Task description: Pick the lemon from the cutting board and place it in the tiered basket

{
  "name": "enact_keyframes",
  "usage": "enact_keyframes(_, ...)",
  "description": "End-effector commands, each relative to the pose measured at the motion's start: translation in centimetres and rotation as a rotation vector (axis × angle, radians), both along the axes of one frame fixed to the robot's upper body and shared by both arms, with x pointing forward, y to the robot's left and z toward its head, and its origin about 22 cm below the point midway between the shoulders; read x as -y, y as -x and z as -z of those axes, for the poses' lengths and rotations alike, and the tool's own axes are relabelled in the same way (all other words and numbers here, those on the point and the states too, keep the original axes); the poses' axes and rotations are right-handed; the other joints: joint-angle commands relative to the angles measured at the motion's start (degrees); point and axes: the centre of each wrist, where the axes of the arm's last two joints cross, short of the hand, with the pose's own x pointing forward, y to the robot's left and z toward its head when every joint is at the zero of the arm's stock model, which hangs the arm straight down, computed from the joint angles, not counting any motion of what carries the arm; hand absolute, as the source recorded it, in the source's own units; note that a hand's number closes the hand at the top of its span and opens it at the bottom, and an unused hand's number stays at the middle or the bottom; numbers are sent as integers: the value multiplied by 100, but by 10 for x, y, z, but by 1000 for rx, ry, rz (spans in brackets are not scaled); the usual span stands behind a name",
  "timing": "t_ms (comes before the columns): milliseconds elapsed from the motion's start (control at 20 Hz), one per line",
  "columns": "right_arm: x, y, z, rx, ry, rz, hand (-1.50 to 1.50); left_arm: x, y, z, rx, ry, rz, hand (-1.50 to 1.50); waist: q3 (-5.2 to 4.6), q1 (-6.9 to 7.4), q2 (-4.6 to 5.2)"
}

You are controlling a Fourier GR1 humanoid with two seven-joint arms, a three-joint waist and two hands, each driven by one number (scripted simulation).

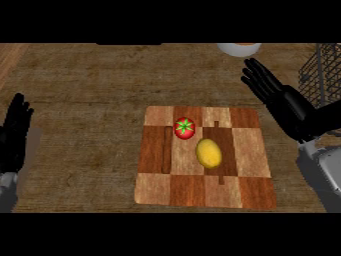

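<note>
A yellow lemon (pixel 209 153) lies near the middle of the checkered wooden cutting board (pixel 205 192). The dark wire tiered basket (pixel 334 80) shows partly at the right edge, cut off by the frame. My right hand (pixel 291 105) is open, fingers straight and pointing up-left, hovering to the right of the board and left of the basket, apart from the lemon. At the left edge my left hand (pixel 9 137) rests open, fingers up, holding nothing.
A red tomato (pixel 184 128) with a green star-shaped top sits on the board just above the lemon. A white bowl (pixel 239 49) peeks in at the top. The brown counter (pixel 84 90) spreads around the board.
</note>
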Motion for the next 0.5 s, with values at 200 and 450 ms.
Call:
enact_keyframes(200,-94,-7,28,-79,-18,326,-150,68,-11,-3,30,40,373,0,-124,-54,92)
enact_keyframes(450,-144,5,66,-109,-5,546,-150,99,-7,17,-27,101,529,0,-110,24,144)
